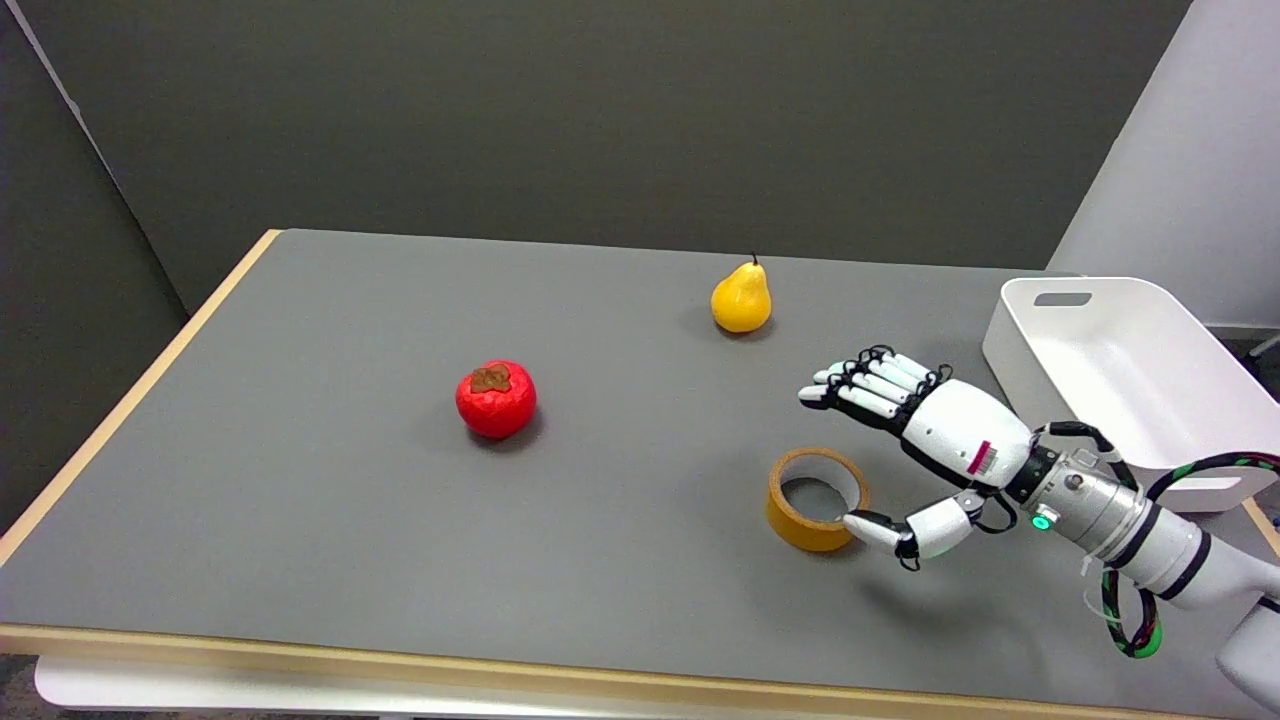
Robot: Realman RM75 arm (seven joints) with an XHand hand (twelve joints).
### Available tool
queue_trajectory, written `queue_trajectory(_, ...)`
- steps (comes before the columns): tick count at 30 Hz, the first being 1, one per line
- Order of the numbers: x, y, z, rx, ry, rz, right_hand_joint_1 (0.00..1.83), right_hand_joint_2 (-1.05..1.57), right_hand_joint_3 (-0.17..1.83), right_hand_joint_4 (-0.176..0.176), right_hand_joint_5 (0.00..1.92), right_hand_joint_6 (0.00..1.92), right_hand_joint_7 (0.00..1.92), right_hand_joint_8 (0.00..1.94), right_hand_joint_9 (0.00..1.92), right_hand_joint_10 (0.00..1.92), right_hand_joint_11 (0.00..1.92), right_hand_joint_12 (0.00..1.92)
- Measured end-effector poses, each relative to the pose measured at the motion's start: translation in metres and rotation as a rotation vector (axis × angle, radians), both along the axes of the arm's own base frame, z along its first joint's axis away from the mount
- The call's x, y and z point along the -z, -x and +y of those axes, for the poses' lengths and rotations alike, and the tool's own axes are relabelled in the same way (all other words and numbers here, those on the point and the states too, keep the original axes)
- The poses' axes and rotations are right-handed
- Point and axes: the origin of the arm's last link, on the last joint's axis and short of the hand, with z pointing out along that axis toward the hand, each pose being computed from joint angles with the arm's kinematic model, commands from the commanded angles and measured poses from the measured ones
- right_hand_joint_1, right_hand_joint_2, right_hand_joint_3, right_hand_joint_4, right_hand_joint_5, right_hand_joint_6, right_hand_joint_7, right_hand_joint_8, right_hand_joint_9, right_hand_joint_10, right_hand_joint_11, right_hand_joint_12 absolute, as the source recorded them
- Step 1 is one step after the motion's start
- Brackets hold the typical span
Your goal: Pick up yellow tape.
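1. Yellow tape [817, 498] lies flat on the grey desk [300, 500], hole up, toward the near right part of the surface.
2. My right hand [925, 440] hangs just to the right of the roll, holding nothing, spread wide: the fingers [868, 385] reach out above and beyond the roll's far side, and the thumb tip sits at the roll's near right edge. I cannot tell whether it touches.
3. My white arm [1130, 525] comes in from the lower right, with cables looped at the wrist.
4. A red persimmon-like fruit [495, 398] sits near the middle of the desk, well apart from the tape.
5. A yellow pear [741, 297] stands upright farther back.
6. A white bin [1120, 370] rests at the right edge of the desk.
7. The desk has a matte grey top with a light wooden rim [130, 400]; behind it stands a dark grey wall [600, 120], and a pale panel [1190, 170] rises at the right.
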Motion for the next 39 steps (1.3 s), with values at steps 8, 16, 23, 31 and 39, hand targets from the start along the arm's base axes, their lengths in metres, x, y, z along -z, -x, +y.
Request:
queue_trajectory(8,0.005,0.003,-0.004,-0.008,0.01,0.037,0.38,0.51,0.94,0.043,0.14,0.44,0.17,0.35,0.02,0.61,0.0,0.99)
queue_trajectory(16,0.01,0.015,-0.007,0.025,0.011,0.042,0.36,0.51,0.94,0.044,0.14,0.44,0.17,0.35,0.02,0.61,0.0,1.0)
queue_trajectory(23,0.013,0.027,-0.008,0.061,0.021,0.034,0.35,0.51,0.94,0.045,0.13,0.44,0.17,0.35,0.02,0.61,0.0,1.0)
queue_trajectory(31,0.016,0.034,-0.009,0.082,0.027,0.019,0.35,0.51,0.94,0.044,0.13,0.43,0.17,0.34,0.02,0.61,0.0,1.0)
queue_trajectory(39,0.017,0.041,-0.013,0.105,0.039,0.006,0.36,0.52,0.9,0.044,0.15,0.4,0.18,0.31,0.03,0.6,0.0,1.02)
